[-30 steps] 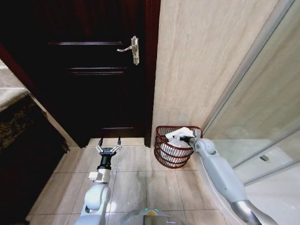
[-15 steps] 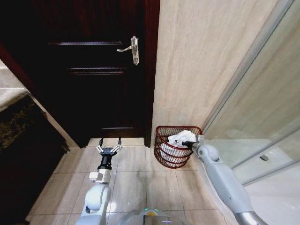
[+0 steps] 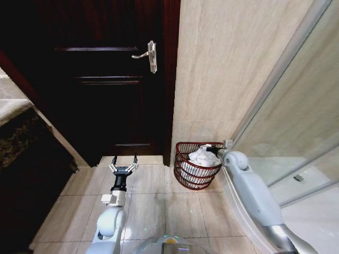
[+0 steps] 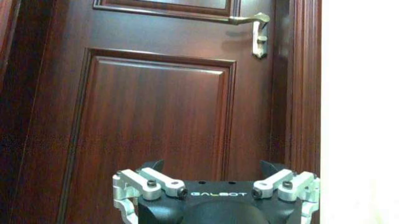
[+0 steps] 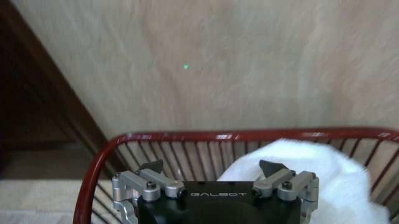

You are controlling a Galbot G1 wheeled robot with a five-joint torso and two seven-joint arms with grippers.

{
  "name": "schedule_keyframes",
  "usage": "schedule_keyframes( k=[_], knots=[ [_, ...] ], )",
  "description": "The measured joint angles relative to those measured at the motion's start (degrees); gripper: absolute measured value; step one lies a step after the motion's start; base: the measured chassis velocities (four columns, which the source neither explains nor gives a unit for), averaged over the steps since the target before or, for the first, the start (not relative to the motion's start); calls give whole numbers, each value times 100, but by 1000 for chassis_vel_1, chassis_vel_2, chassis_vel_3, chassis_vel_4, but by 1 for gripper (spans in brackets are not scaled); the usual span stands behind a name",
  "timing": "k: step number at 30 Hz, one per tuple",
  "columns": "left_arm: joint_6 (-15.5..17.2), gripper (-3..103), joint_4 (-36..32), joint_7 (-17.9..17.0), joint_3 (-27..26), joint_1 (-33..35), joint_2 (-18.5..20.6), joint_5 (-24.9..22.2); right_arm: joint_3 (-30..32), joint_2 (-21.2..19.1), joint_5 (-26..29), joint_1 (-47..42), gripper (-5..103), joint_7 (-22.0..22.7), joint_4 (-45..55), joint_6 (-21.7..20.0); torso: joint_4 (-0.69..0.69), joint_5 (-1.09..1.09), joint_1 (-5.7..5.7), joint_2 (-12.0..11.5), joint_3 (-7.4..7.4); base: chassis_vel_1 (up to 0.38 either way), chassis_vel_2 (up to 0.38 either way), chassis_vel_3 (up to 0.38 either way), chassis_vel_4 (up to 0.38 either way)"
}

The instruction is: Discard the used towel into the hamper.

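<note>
The hamper point(image 3: 197, 165) stood on the tiled floor point(image 3: 153, 206) in the corner, against the beige wall point(image 3: 228, 69) and just beside the dark wooden door point(image 3: 106, 79), with a glass shower panel point(image 3: 296, 132) on its other side. The white towel point(image 3: 201, 157) lay bunched inside it, its top about level with the red wire rim.

The right gripper point(image 3: 213, 151) hung at the hamper's rim on the shower side, reaching in over the towel. In the right wrist view its fingers point(image 5: 272, 167) were spread apart, with the towel point(image 5: 311, 182) below and just beyond them; they looked to be holding nothing, though whether the tips touched the cloth was hard to tell.

The left gripper point(image 3: 123, 162) was parked low over the floor in front of the door, well apart from the hamper, pointing at the door panel with its fingers point(image 4: 151, 165) spread wide and holding nothing. The door's lever handle point(image 3: 150, 55) was high above it.
</note>
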Motion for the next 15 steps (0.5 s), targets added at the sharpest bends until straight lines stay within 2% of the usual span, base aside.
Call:
schedule_keyframes(
  k=[3, 12, 15],
  knots=[
    [-5, 100, 4, 0, 1, -1, -13, -2, -91, 120, -37, -1, 100, 24, -169, -143, -1, 0, 0, 0, 0, 0, 0, 0, 0],
    [-30, 100, 15, 2, -25, -4, -5, -40, -13, 129, -82, -221, 100, 44, -344, -174, -2, 0, 0, 0, 0, 0, 0, 0, 0],
    [-57, 100, 18, 4, -25, 6, -20, -64, 90, 48, -283, -323, 100, -12, -39, 215, -2, 0, 0, 0, 0, 0, 0, 0, 0]
  ],
)
